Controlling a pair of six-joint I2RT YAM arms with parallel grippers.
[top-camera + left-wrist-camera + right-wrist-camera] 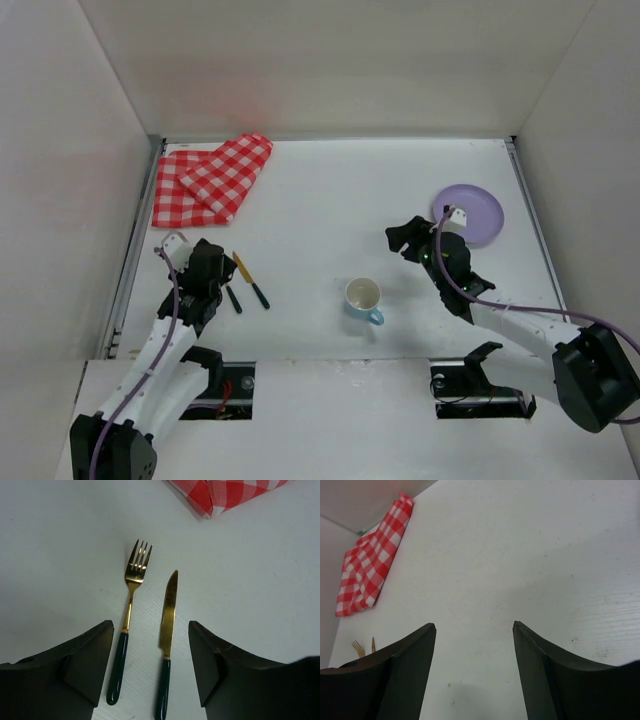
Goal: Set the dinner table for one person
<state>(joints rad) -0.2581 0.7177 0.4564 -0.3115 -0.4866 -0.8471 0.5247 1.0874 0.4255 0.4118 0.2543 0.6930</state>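
The dinner table (320,200) is a plain white tabletop. A gold fork (131,592) and a gold knife (169,611), both with dark green handles, lie side by side on it, tips toward the far side. My left gripper (150,625) is open and empty, hovering over them with both handles between its fingers. In the top view it (212,264) sits at the left, beside the knife (250,281). My right gripper (404,239) is open and empty, between a light blue cup (363,298) and a purple plate (470,213). Its wrist view (474,625) shows bare table.
A folded red-and-white checkered cloth (210,180) lies at the far left; it also shows in the left wrist view (225,492) and the right wrist view (370,565). Grey rails (130,260) and white walls edge the table.
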